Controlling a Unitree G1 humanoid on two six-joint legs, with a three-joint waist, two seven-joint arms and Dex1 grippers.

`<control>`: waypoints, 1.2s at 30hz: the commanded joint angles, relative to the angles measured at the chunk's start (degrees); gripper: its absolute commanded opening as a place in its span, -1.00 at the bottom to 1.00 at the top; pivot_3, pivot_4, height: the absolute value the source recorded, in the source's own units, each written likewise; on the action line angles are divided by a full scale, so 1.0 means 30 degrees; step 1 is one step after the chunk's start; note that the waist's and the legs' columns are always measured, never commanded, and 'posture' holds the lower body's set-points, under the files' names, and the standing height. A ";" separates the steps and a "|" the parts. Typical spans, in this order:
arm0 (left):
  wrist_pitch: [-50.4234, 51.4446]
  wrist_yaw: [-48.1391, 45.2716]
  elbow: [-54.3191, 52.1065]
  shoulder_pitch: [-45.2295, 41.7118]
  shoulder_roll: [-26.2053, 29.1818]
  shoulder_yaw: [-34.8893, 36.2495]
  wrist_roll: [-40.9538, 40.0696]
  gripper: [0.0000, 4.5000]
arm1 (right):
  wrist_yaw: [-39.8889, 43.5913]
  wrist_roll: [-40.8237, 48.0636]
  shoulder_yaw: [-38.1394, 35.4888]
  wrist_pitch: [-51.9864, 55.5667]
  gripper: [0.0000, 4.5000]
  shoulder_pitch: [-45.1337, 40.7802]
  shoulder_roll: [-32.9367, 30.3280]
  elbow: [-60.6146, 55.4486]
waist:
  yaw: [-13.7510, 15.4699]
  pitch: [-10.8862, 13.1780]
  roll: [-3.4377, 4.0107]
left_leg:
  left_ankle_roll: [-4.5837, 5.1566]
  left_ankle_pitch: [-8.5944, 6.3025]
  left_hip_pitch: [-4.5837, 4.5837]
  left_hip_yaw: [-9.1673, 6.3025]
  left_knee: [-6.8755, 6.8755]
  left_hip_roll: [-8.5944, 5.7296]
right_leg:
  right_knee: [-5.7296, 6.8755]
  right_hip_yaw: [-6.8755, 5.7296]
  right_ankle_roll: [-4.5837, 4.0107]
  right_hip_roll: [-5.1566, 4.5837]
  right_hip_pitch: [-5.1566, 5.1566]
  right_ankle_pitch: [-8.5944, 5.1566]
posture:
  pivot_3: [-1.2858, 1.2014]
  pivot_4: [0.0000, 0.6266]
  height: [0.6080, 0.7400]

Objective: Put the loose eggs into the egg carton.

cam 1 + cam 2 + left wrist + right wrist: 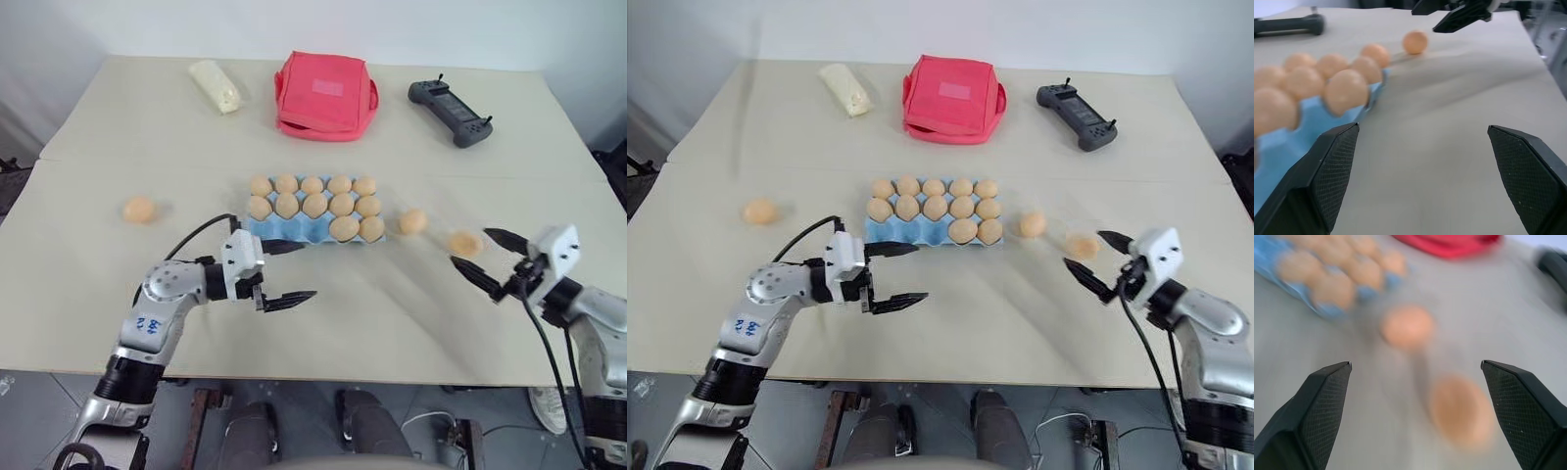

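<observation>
Right hand (492, 262) wide open, empty, nearing blurred pale orange-tan loose egg (464, 243) on tabletop (411, 323). Left hand (277, 271) open, empty, beside light blue moulded egg carton (284, 231). Next: close on egg, carry to empty cup.

Red pouch (324, 95), white packet (216, 85), black controller (450, 111).

Head pair overlooks table (88, 323); wrist cameras skim it.

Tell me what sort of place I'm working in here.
Probably a robot test bench, not a kitchen: a bare, pale table with a black handheld controller, a light blue egg carton and cables underneath.
</observation>
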 commanded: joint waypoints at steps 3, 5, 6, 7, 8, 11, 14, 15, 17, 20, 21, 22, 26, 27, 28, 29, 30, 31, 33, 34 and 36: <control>-0.0812 -0.0536 0.0639 -0.0927 -0.0357 -0.0178 0.0313 1.00 | 0.0211 -0.0070 -0.0567 -0.1768 0.97 -0.0123 -0.0570 0.2273 | 0.0002 0.0001 0.0000 | 0.0013 0.0031 0.0005 -0.0005 0.0007 -0.0005 | 0.0023 0.0008 0.0016 -0.0002 -0.0002 0.0014 | 0.03 -0.52 1.00; -0.0840 -0.0651 0.0648 -0.0926 -0.0295 -0.0040 0.0291 1.00 | 0.0286 -0.0259 -0.0039 -0.1784 0.97 -0.1250 -0.0742 0.3416 | -0.0008 0.0000 0.0001 | 0.0022 0.0039 0.0004 -0.0009 0.0008 -0.0015 | 0.0026 0.0015 0.0031 -0.0012 0.0000 0.0025 | 0.03 -0.52 1.00; -0.0847 -0.0687 0.0622 -0.0884 -0.0246 0.0030 0.0271 1.00 | 0.0384 -0.0314 0.0199 -0.1744 0.97 -0.1729 -0.0815 0.3831 | -0.0071 0.0003 0.0004 | 0.0024 0.0040 0.0007 -0.0006 0.0017 -0.0016 | 0.0025 0.0021 0.0042 -0.0012 0.0004 0.0034 | 0.03 -0.52 1.00; -0.0852 -0.0699 0.0581 -0.0803 -0.0189 0.0103 0.0255 1.00 | 0.0467 -0.0455 0.0465 -0.1845 0.97 -0.2257 -0.0872 0.4267 | -0.0123 0.0004 0.0007 | 0.0034 0.0044 0.0003 0.0008 0.0028 -0.0018 | 0.0024 0.0037 0.0054 -0.0015 0.0002 0.0052 | 0.03 -0.52 1.00; -0.0868 -0.0688 0.0507 -0.0628 -0.0095 0.0210 0.0246 1.00 | 0.0626 -0.0685 0.0901 -0.1817 0.97 -0.3038 -0.0946 0.4923 | -0.0175 0.0004 0.0007 | 0.0049 0.0052 0.0000 0.0010 0.0027 -0.0030 | 0.0024 0.0037 0.0062 -0.0031 0.0001 0.0058 | 0.03 -0.52 1.00; -0.0895 -0.0617 0.0326 -0.0228 0.0069 0.0426 0.0223 1.00 | 0.1052 -0.1352 0.1927 -0.2063 0.97 -0.4877 -0.1049 0.6808 | -0.0280 0.0007 0.0012 | 0.0065 0.0062 -0.0007 -0.0001 0.0034 -0.0037 | 0.0027 0.0028 0.0071 -0.0049 0.0002 0.0067 | 0.03 -0.52 1.00; -0.0935 -0.0520 0.0085 0.0223 0.0238 0.0626 0.0177 1.00 | 0.1509 -0.2114 0.2897 -0.2579 0.97 -0.6753 -0.0988 0.9134 | -0.0359 0.0008 0.0014 | 0.0064 0.0063 -0.0009 -0.0010 0.0029 -0.0035 | 0.0025 0.0021 0.0071 -0.0051 0.0002 0.0068 | 0.03 -0.52 1.00; -0.0926 -0.0446 -0.0009 0.0354 0.0286 0.0690 0.0185 1.00 | 0.1683 -0.2296 0.3189 -0.2481 0.97 -0.7289 -0.0969 0.9875 | -0.0372 0.0011 0.0018 | 0.0064 0.0062 -0.0008 -0.0014 0.0031 -0.0033 | 0.0026 0.0014 0.0071 -0.0049 0.0005 0.0068 | 0.03 -0.52 1.00; -0.0913 -0.0339 -0.0179 0.0561 0.0359 0.0796 0.0186 1.00 | 0.1939 -0.2579 0.3560 -0.2724 0.81 -0.8043 -0.0942 1.1085 | -0.0383 0.0011 0.0019 | 0.0063 0.0063 -0.0014 -0.0015 0.0025 -0.0032 | 0.0027 0.0015 0.0071 -0.0055 -0.0003 0.0067 | 0.03 -0.52 1.00; -0.0936 -0.0040 -0.0444 0.0965 0.0512 0.1127 0.0169 1.00 | 0.2604 -0.2651 0.3875 -0.3247 0.41 -0.8775 -0.0851 1.2224 | -0.0343 0.0014 0.0024 | 0.0062 0.0063 -0.0023 -0.0029 0.0021 -0.0021 | 0.0024 0.0000 0.0074 -0.0067 -0.0004 0.0068 | 0.03 -0.52 1.00; -0.0939 0.0046 -0.0538 0.1135 0.0578 0.1284 0.0157 1.00 | 0.2853 -0.2501 0.3878 -0.3303 0.24 -0.8938 -0.0791 1.2266 | -0.0351 0.0014 0.0024 | 0.0063 0.0062 -0.0025 -0.0030 0.0021 -0.0017 | 0.0021 -0.0001 0.0074 -0.0073 -0.0004 0.0068 | 0.03 -0.52 1.00; -0.0950 0.0128 -0.0631 0.1342 0.0661 0.1489 0.0132 1.00 | 0.3019 -0.2308 0.3849 -0.3277 0.08 -0.9017 -0.0721 1.1954 | -0.0366 0.0014 0.0024 | 0.0064 0.0061 -0.0026 -0.0030 0.0020 -0.0018 | 0.0019 0.0000 0.0077 -0.0076 -0.0004 0.0069 | 0.03 -0.52 1.00; -0.0901 0.0438 -0.0940 0.2239 0.1030 0.2367 -0.0018 1.00 | 0.4002 -0.1393 0.4109 -0.1961 -0.18 -0.8581 -0.0523 0.8807 | -0.0418 0.0019 0.0032 | 0.0065 0.0059 -0.0028 -0.0027 0.0020 -0.0001 | 0.0018 0.0001 0.0081 -0.0080 -0.0004 0.0071 | 0.03 -0.52 1.00; -0.0885 0.0561 -0.0989 0.2660 0.1202 0.2791 -0.0112 1.00 | 0.4175 -0.0991 0.4363 -0.1049 -0.18 -0.8276 -0.0416 0.7043 | -0.0440 0.0020 0.0034 | 0.0064 0.0059 -0.0026 -0.0026 0.0020 0.0019 | 0.0023 0.0008 0.0080 -0.0082 -0.0009 0.0071 | 0.03 -0.52 1.00; -0.0872 0.0651 -0.1038 0.3048 0.1373 0.3129 -0.0176 1.00 | 0.4102 -0.0821 0.4695 -0.0181 -0.18 -0.8036 -0.0326 0.5466 | -0.0467 0.0020 0.0036 | 0.0060 0.0059 -0.0025 -0.0025 0.0019 0.0037 | 0.0026 0.0008 0.0080 -0.0080 -0.0009 0.0071 | 0.03 -0.52 1.00; -0.0890 0.0728 -0.1077 0.3470 0.1553 0.3484 -0.0196 1.00 | 0.3860 -0.0619 0.5109 0.0937 -0.18 -0.7882 -0.0184 0.3720 | -0.0501 0.0020 0.0040 | 0.0053 0.0058 -0.0020 -0.0024 0.0015 0.0063 | 0.0026 0.0009 0.0079 -0.0082 -0.0009 0.0071 | 0.03 -0.52 1.00; -0.0882 0.0821 -0.1149 0.3842 0.1693 0.3795 -0.0229 1.00 | 0.3502 -0.0251 0.5450 0.2148 -0.18 -0.7877 0.0088 0.2167 | -0.0523 0.0020 0.0039 | 0.0040 0.0054 -0.0015 -0.0021 0.0014 0.0090 | 0.0033 0.0013 0.0076 -0.0099 -0.0013 0.0070 | 0.03 -0.52 1.00; -0.0856 0.0888 -0.1221 0.4096 0.1776 0.4013 -0.0259 1.00 | 0.3048 -0.0052 0.5696 0.3128 -0.18 -0.7947 0.0331 0.1093 | -0.0513 0.0020 0.0038 | 0.0014 0.0048 -0.0012 -0.0021 0.0016 0.0139 | 0.0033 0.0006 0.0053 -0.0103 -0.0014 0.0080 | 0.03 -0.52 1.00; -0.0804 0.1080 -0.1324 0.4557 0.1928 0.4439 -0.0314 1.00 | 0.2192 -0.0061 0.6463 0.4572 -0.18 -0.8294 0.0930 -0.0737 | -0.0421 0.0020 0.0038 | -0.0004 0.0045 -0.0016 -0.0035 0.0013 0.0179 | 0.0032 -0.0029 0.0018 -0.0081 -0.0024 0.0092 | 0.03 -0.52 1.00; -0.0802 0.1164 -0.1357 0.4774 0.1997 0.4650 -0.0331 1.00 | 0.1748 -0.0041 0.6903 0.5292 -0.18 -0.8539 0.1355 -0.1566 | -0.0402 0.0020 0.0038 | -0.0015 0.0039 -0.0024 -0.0057 0.0011 0.0184 | 0.0035 -0.0049 0.0002 -0.0076 -0.0027 0.0091 | 0.03 -0.52 1.00; -0.0767 0.1373 -0.1374 0.5108 0.2099 0.5076 -0.0381 1.00 | 0.0641 -0.0463 0.8147 0.6728 -0.18 -0.9237 0.2364 -0.2727 | -0.0394 0.0020 0.0038 | -0.0020 0.0034 -0.0038 -0.0057 0.0001 0.0180 | 0.0033 -0.0054 -0.0016 -0.0083 -0.0046 0.0095 | 0.03 -0.52 1.00</control>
